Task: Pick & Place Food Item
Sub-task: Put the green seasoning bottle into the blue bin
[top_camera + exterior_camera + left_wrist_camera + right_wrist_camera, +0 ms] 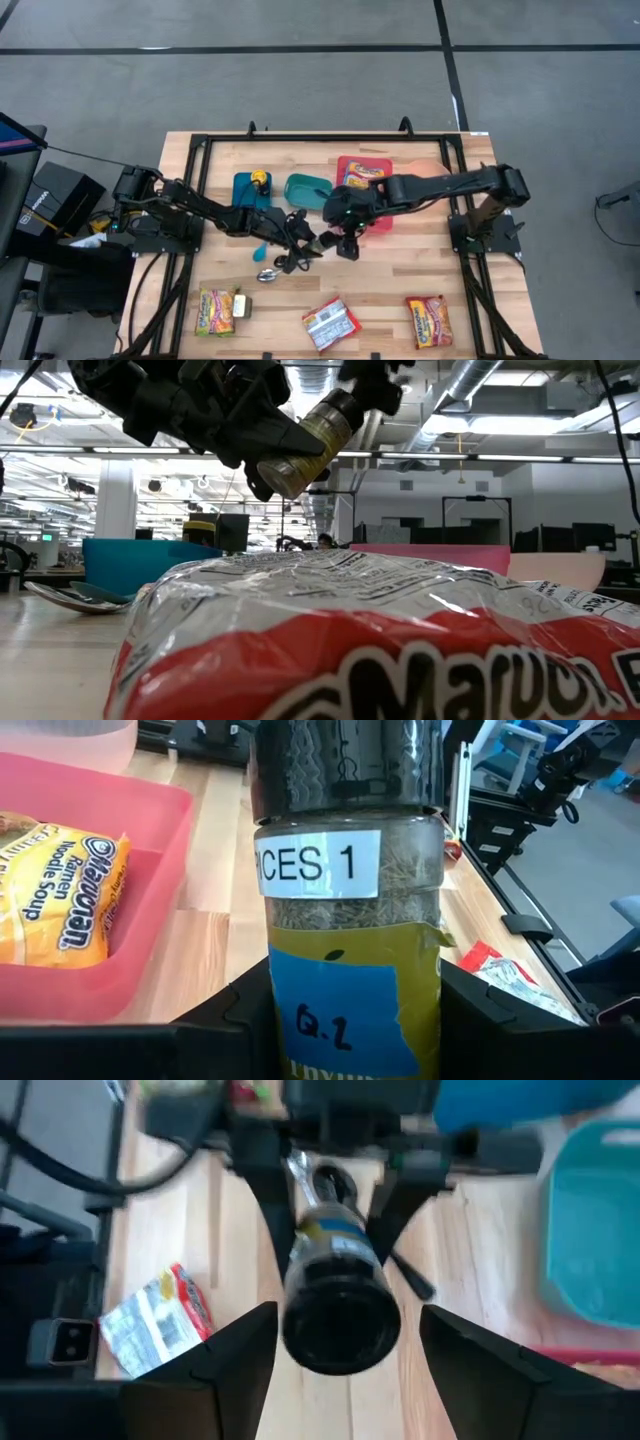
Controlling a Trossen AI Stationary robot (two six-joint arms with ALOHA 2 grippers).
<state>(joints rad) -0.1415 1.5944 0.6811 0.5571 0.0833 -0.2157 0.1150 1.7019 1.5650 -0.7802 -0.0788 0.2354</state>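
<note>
**Spice jar mid-handoff between the two arms**

So, nearest the low camera is a ramen packet [380,650] lying flat on the table [400,285], filling most of that view. Above it the left gripper [300,250] has the spice jar [345,910] clamped around its lower body, held up off the wood and tilted. The right gripper [345,1350] faces it head-on, jaws spread wide either side of the jar's dark cap, not touching it as far as I can tell.

Looks like a handoff: the right jaws are backing away from the cap end and the left has to keep hold, otherwise the jar drops.

Count: three loose ramen packets along the near edge, several spoons [268,274], then farther back a blue tray [250,190], a teal bin [305,188] and a pink tray [365,165] with one more packet inside.
</note>
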